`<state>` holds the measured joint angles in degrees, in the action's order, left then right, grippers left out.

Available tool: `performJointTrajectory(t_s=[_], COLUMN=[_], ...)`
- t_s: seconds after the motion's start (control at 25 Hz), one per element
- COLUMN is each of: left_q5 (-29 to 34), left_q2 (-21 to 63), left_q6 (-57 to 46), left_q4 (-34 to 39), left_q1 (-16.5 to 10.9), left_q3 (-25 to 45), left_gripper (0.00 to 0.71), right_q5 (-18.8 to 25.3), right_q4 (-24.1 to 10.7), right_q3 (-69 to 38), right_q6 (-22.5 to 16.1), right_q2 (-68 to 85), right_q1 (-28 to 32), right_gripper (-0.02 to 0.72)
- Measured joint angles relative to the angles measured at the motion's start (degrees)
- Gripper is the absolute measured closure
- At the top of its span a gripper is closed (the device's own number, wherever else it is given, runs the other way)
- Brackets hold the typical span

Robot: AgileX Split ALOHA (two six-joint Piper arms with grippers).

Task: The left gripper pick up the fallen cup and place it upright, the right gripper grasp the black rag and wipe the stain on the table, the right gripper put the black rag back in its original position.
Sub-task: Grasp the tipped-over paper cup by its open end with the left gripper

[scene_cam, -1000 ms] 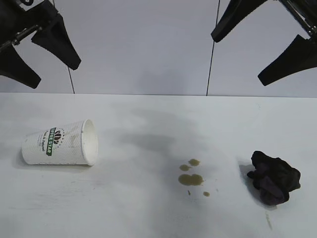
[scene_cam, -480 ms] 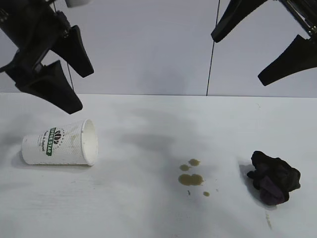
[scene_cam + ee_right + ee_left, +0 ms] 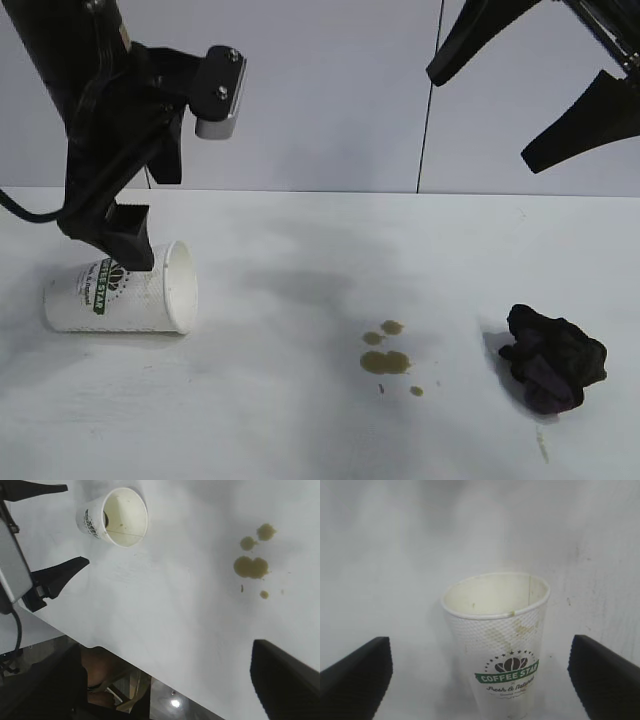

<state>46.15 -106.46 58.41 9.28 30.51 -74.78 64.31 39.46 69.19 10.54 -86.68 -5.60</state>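
The white paper cup (image 3: 120,290) lies on its side at the left of the table (image 3: 300,430), its mouth toward the centre. My left gripper (image 3: 155,225) has come down over it and is open. In the left wrist view the two fingers (image 3: 355,680) stand wide on either side of the cup (image 3: 500,645), clear of it. The olive-brown stain (image 3: 385,360) sits right of centre. The black rag (image 3: 552,358) lies at the far right. My right gripper (image 3: 482,120) hangs open high above the rag, holding nothing. Its wrist view shows the cup (image 3: 117,517) and the stain (image 3: 250,566).
A grey wall with a vertical seam (image 3: 428,130) stands behind the table. The grey camera block (image 3: 220,95) juts from the left wrist. The right wrist view shows the table's edge (image 3: 150,667), with dark space below it. Bare tabletop separates cup, stain and rag.
The left arm has swung down from the upper left corner to just over the cup, fingers still wide. The right arm, cup, stain and rag have not moved.
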Motion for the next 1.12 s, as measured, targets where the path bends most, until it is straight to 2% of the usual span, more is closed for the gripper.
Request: performJointTrajectory(t_s=[0.28, 0.48, 0.76, 0.84, 0.96, 1.12], left_q5=[-1.40, -3.64, -6.53, -7.75, -9.06, -10.11], left_q2=[-5.37, -8.77, -11.95, -12.07, -12.07, -11.49], left_q6=[-2.49, -5.24, -10.45, -10.77, -10.77, -10.81], left_q4=[2.18, 6.46, 7.29, 7.29, 7.29, 6.73], left_q1=[0.00, 0.00, 0.00, 0.00, 0.00, 0.00], left_q3=[-0.07, -0.39, -0.87, -1.05, -1.11, -1.17], left_gripper=[0.023, 0.023, 0.024, 0.058, 0.162, 0.191], right_q5=[0.00, 0.00, 0.00, 0.00, 0.00, -0.05], right_q4=[-0.19, -0.30, -1.15, -1.46, -1.79, -1.99], right_q3=[0.00, 0.00, 0.00, 0.00, 0.00, 0.00], right_q6=[0.00, 0.00, 0.00, 0.00, 0.00, 0.00], right_q2=[0.00, 0.00, 0.00, 0.00, 0.00, 0.00], right_q1=[0.00, 0.00, 0.00, 0.00, 0.00, 0.00], right_gripper=[0.071, 0.071, 0.071, 0.071, 0.071, 0.071])
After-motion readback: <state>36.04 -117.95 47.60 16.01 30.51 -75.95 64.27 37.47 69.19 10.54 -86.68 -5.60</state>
